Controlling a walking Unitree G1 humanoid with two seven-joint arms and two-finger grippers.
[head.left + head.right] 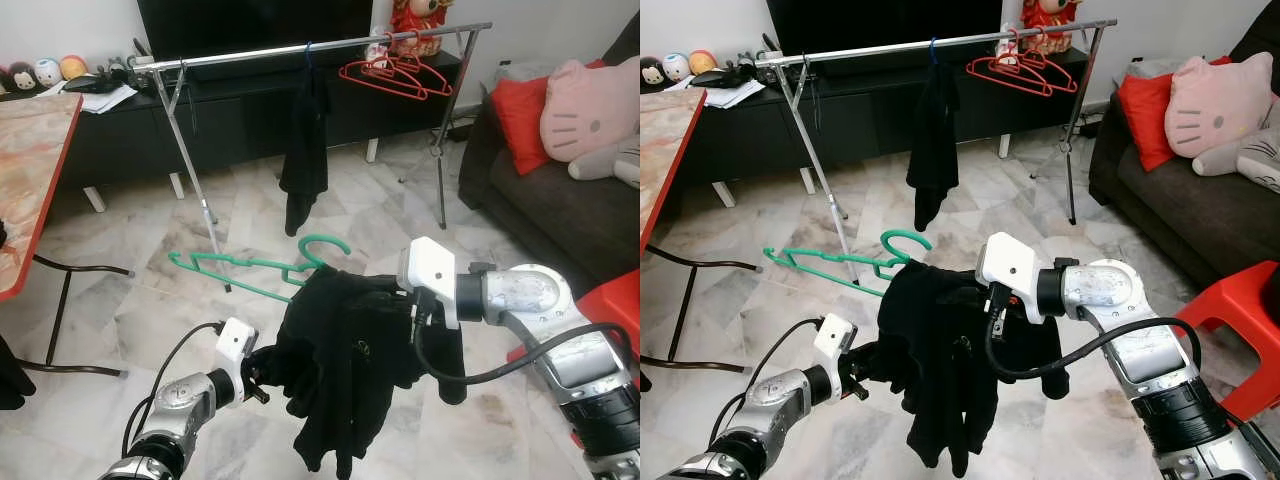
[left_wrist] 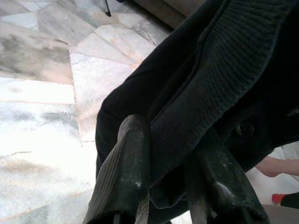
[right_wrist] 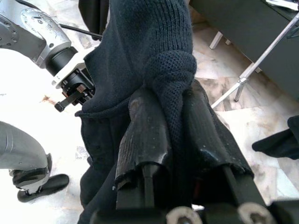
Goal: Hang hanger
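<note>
Living room with a pale marble floor (image 1: 130,300), a long black TV cabinet (image 1: 250,110) along the far wall, a dark sofa (image 1: 560,210) on the right carrying a red cushion (image 1: 520,120) and a pink cat-face plush (image 1: 590,105). Across the middle, a silver clothes rail (image 1: 300,48) on splayed legs, bearing a black garment (image 1: 303,160) on a blue hook and two red hangers (image 1: 395,70) near its right end. In the foreground, held up well short of the rail, a green plastic hanger (image 1: 255,275): slim, notched arms, open curved hook pointing up, its right half buried under a black knitted cardigan (image 1: 340,370) that droops in folds toward the floor, a small dark button visible in the left wrist view. Right gripper (image 3: 170,135) clenched on a bunched twist of the knit at the top of the cardigan, just beside the hanger's hook. Left gripper (image 2: 170,172) lower down at the cardigan's left edge, fingers (image 2: 126,172) pinched around a ribbed hem. At the left edge, a marble-patterned table (image 1: 30,160); on the cabinet's left end, small round plush toys (image 1: 45,70) and loose papers (image 1: 100,98). At the right edge, part of a red plastic stool (image 1: 610,300). No legible writing anywhere.
</note>
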